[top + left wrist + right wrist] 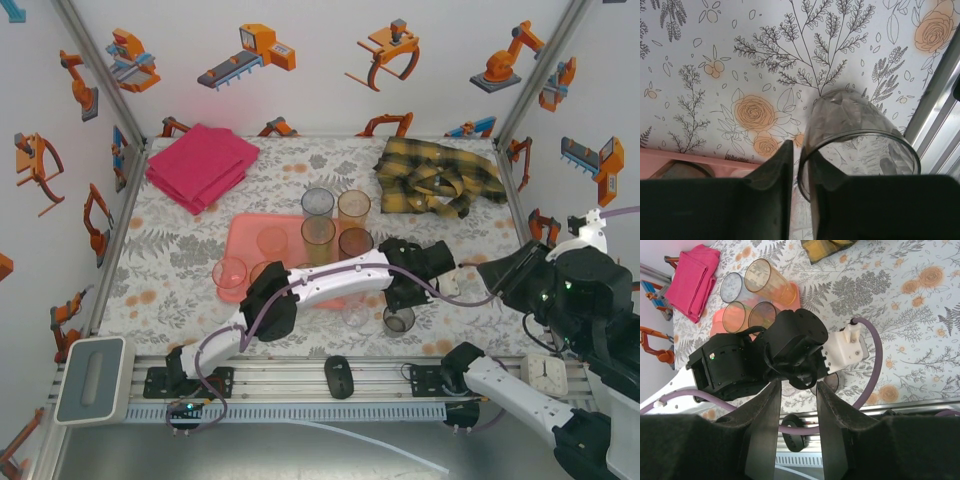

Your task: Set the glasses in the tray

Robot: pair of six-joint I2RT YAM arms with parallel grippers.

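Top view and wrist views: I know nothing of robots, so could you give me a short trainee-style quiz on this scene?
1. True or false: the smoky glass stands in the pink tray.
2. What lies at the table's far left corner? A) folded magenta cloth B) book C) plate
3. Which arm's fingers pinch the smoky glass's rim?
Key: 1 false, it is on the floral tablecloth; 2 A; 3 the left fingers.

Smoky glass (855,117) glossy; tray (247,238) matt plastic.
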